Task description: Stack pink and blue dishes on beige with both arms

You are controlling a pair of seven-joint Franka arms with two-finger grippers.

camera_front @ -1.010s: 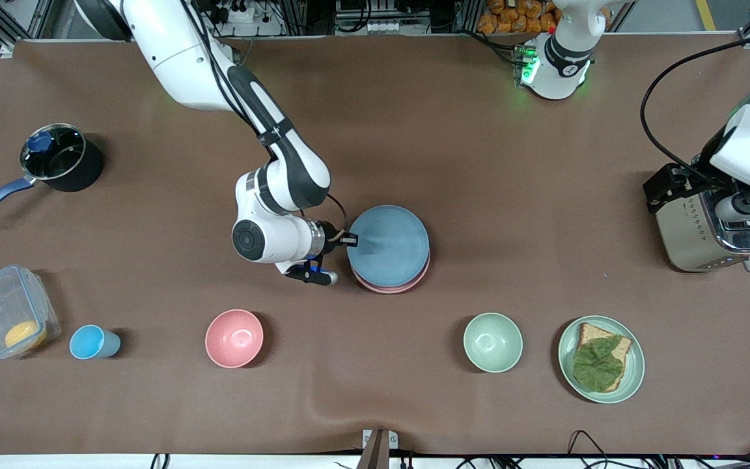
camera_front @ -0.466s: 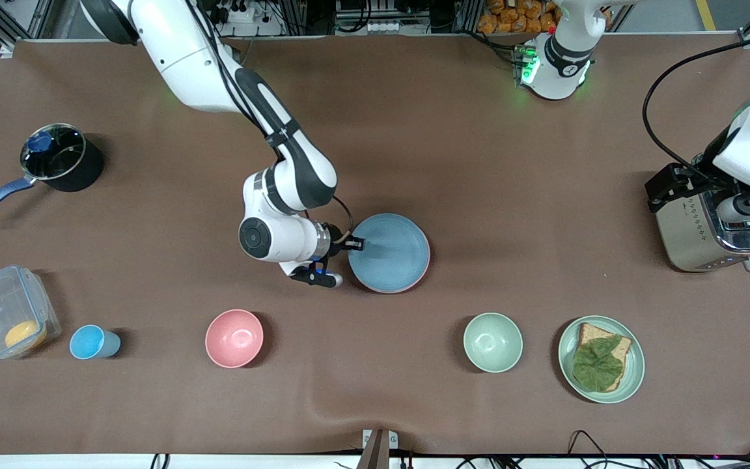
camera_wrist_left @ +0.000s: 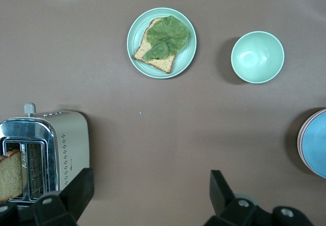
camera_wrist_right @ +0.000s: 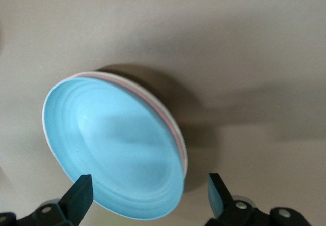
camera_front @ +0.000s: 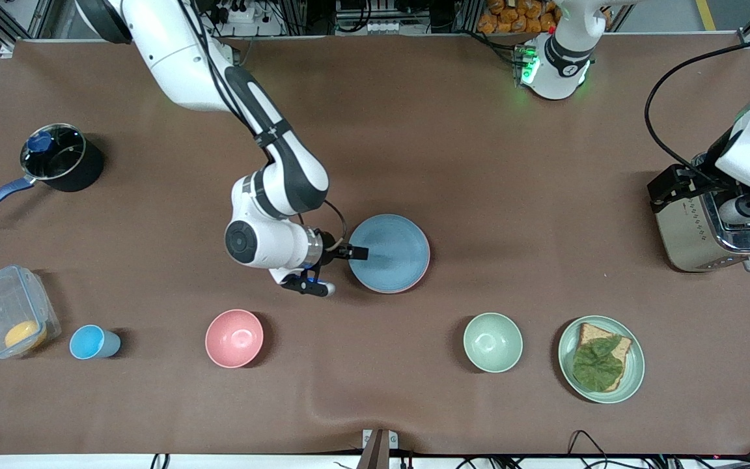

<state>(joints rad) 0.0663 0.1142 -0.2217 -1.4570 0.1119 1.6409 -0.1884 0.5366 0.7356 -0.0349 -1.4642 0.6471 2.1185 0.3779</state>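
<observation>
The right gripper (camera_front: pixel 357 252) is held spread wide, gripping nothing, at the rim of the blue plate (camera_front: pixel 391 251), which is stacked on the pink plate (camera_front: pixel 422 272) and beige plate (camera_wrist_right: pixel 97 75) mid-table. The left gripper (camera_wrist_left: pixel 150 195) is parked wide open and empty over the toaster (camera_front: pixel 707 229) at the left arm's edge.

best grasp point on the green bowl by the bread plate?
Take the green bowl by its rim, from straight above, one finger inside the wall and one outside. It stands upright with its mouth open and is too wide to span. The rim arc toward the blue plate looks safest, since the bread plate sits beside it. The left gripper, open over the toaster, is likely better placed.
</observation>
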